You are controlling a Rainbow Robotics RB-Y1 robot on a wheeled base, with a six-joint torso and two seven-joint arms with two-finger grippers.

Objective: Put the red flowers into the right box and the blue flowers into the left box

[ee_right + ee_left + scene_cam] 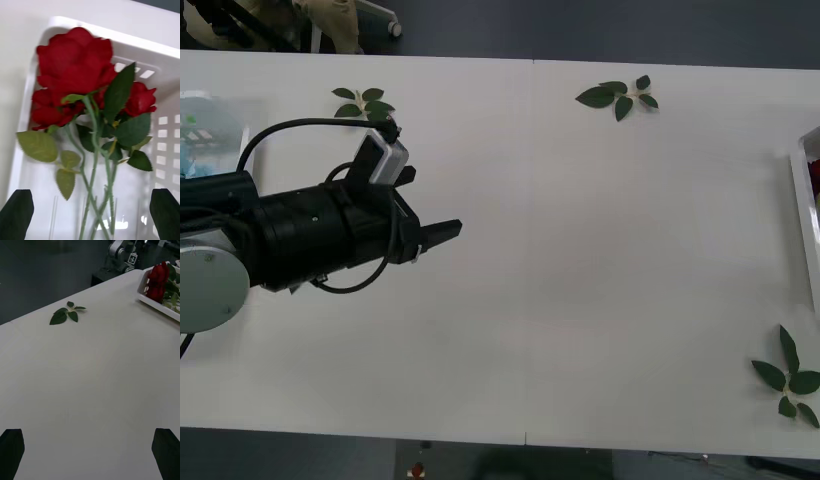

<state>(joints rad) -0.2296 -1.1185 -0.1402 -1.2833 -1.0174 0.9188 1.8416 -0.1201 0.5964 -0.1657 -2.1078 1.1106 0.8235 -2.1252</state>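
Observation:
Several red flowers (77, 71) lie in the right box (123, 39), blooms toward its far wall and stems toward my right gripper (90, 215). That gripper hangs open above the box with nothing between its fingers. The box's rim (802, 205) shows at the table's right edge, and from the left wrist it appears far off (150, 302) with the roses (157, 277) in it. The left box (215, 115) stands at the far left, with a patch of pale blue flowers (190, 158) inside. My left gripper (445, 232) is open over bare table, holding nothing.
Loose green leaf sprigs lie on the white table: one at the back left (365, 102), one at the back centre (620, 97) and one at the front right (788, 385). The left arm's black body (310, 235) stretches over the table's left side.

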